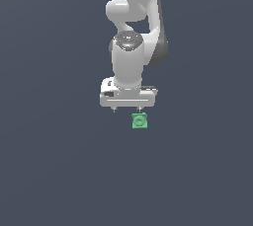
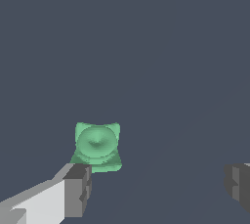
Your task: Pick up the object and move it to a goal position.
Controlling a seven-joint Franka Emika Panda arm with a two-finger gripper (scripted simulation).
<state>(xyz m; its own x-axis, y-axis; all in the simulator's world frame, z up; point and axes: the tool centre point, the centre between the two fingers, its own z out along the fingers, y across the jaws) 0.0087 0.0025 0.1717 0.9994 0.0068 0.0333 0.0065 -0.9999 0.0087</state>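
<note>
Hovering with my gripper (image 1: 127, 109) spread wide, the object (image 1: 139, 121) sitting just below it and nothing held

In the exterior view my arm (image 1: 132, 32) hangs straight down over the dark floor (image 1: 49, 170), and the green piece lies under the fingertip on that view's right, though I cannot tell the gap there. My wrist view shows more: the object (image 2: 97, 146), its round recess facing up, sits just beyond one dark pad (image 2: 78, 189), off the line between my fingers, the other pad (image 2: 238, 185) well apart
</note>
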